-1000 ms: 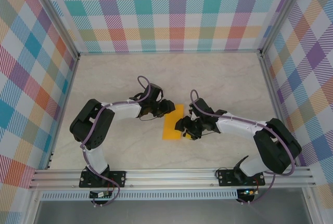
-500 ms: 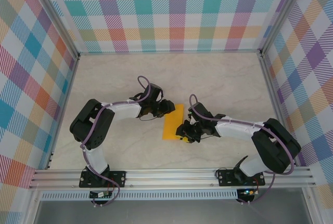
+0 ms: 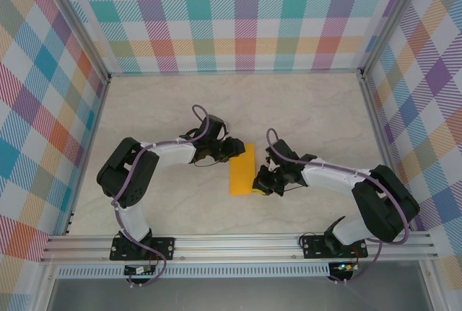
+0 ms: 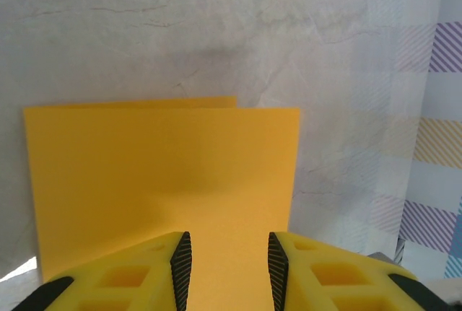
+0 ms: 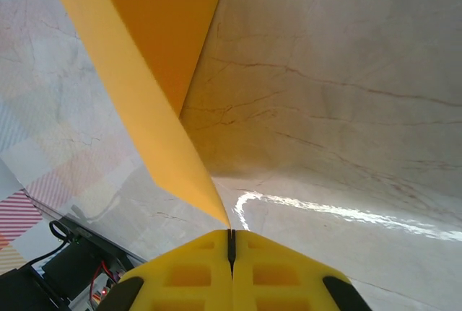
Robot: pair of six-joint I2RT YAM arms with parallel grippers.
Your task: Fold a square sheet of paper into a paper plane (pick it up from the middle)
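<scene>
One fold in, the rest ahead: we are pinching the square sheet of paper (image 3: 242,170) in the right gripper (image 5: 231,234), left gripper (image 4: 224,244) parted over it.

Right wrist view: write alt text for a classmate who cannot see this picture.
The right gripper has its two yellow fingers shut on the tip of a thin orange-yellow folded sheet of paper, which stretches away toward the upper left. Behind it lies a pale marble-patterned table, with a bright streak of glare near the gripper.
</scene>
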